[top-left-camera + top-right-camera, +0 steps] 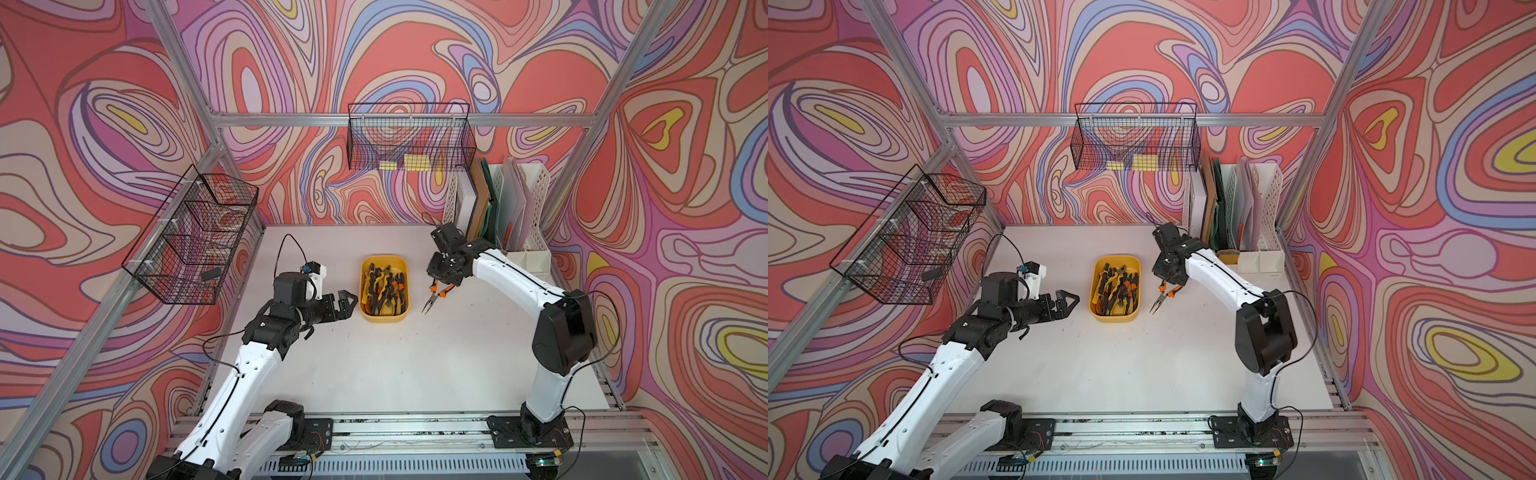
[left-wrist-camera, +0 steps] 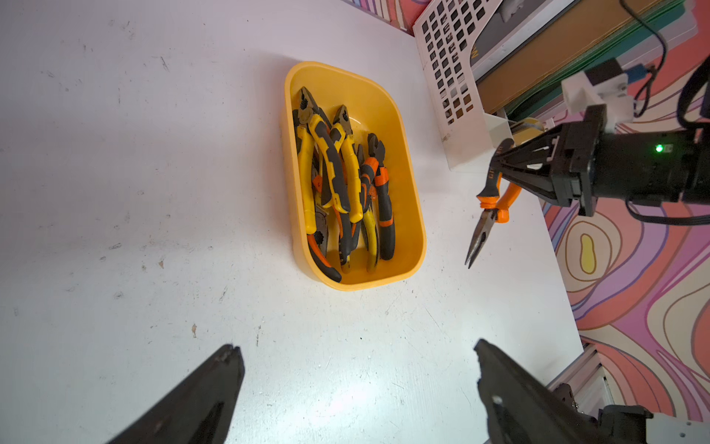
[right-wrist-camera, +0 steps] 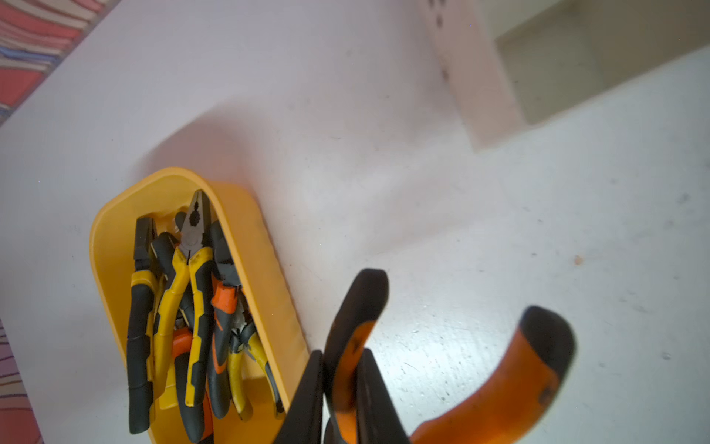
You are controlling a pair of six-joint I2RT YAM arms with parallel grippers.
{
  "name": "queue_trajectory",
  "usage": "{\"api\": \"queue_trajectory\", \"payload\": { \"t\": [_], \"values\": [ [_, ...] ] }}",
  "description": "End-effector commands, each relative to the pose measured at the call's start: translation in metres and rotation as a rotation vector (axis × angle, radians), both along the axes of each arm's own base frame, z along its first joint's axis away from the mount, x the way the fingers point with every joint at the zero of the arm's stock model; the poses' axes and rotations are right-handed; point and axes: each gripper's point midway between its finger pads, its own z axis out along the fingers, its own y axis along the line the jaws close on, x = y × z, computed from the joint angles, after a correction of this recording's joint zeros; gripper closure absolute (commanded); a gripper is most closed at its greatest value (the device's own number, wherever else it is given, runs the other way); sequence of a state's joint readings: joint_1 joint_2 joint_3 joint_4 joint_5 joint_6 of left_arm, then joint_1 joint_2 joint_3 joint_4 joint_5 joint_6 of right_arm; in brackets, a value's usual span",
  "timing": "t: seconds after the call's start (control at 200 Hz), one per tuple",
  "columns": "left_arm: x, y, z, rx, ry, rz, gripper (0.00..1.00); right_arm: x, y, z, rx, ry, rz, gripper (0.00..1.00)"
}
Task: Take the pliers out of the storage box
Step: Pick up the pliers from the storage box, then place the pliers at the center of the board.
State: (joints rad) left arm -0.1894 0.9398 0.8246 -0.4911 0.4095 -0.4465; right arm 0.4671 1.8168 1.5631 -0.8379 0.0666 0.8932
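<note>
Your right gripper (image 1: 440, 282), fingers clamped on one handle of orange-and-black needle-nose pliers (image 1: 432, 297), holds them just outside the shallow mustard-yellow plastic storage box (image 1: 384, 319), in which several yellow- and orange-handled pliers (image 1: 384, 291) lie unremoved; your left gripper (image 1: 351, 308) hovers nearby, fingers apart.

The storage box (image 1: 384, 319) sits in the middle of the surface (image 1: 395, 374), pliers (image 1: 384, 291) heaped in it. My left hand (image 1: 351, 305) hovers just left of its near end. My right hand (image 1: 438, 282) is on its other side, to the right, the needle-nose pliers (image 1: 434, 297) hanging from it outside the box. Behind that hand the file rack (image 1: 536, 199) stands in the back right corner.
</note>
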Motion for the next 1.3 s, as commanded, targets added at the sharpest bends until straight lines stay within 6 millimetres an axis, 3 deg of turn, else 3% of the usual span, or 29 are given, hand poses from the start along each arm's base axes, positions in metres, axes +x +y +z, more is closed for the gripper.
{"api": "queue_trajectory", "payload": {
  "t": [0.0, 0.07, 0.095, 0.17, 0.471, 0.856, 1.112, 1.187, 1.292],
  "values": [
    [-0.002, -0.003, 0.005, -0.026, -0.026, -0.008, 0.0, 0.002, 0.005, 0.018, 0.111, -0.059, 0.028, 1.0],
    [-0.002, -0.004, 0.005, -0.03, -0.024, -0.01, 0.0, -0.003, 0.005, 0.014, 0.07, -0.03, 0.118, 1.0],
    [-0.002, -0.004, 0.005, -0.03, -0.023, -0.01, 0.0, -0.003, 0.005, 0.0, 0.042, 0.007, 0.144, 1.0],
    [-0.002, -0.003, 0.004, -0.028, -0.014, -0.006, 0.0, -0.006, 0.004, -0.014, -0.005, 0.05, 0.208, 1.0],
    [-0.001, -0.003, -0.006, -0.002, 0.065, -0.006, 0.0, 0.003, 0.013, -0.064, -0.075, 0.114, 0.369, 1.0],
    [0.0, -0.004, -0.01, 0.006, 0.08, -0.013, 0.0, 0.025, 0.026, -0.098, -0.125, 0.158, 0.503, 1.0],
    [0.001, -0.004, -0.013, 0.011, 0.086, -0.01, 0.0, 0.028, 0.038, -0.113, -0.132, 0.178, 0.538, 1.0],
    [0.001, -0.004, -0.015, 0.016, 0.092, -0.009, 0.0, 0.027, 0.04, -0.115, -0.133, 0.179, 0.544, 0.94],
    [0.001, -0.003, -0.015, 0.021, 0.094, -0.004, 0.0, 0.029, 0.041, -0.11, -0.126, 0.156, 0.527, 0.63]
  ]
}}
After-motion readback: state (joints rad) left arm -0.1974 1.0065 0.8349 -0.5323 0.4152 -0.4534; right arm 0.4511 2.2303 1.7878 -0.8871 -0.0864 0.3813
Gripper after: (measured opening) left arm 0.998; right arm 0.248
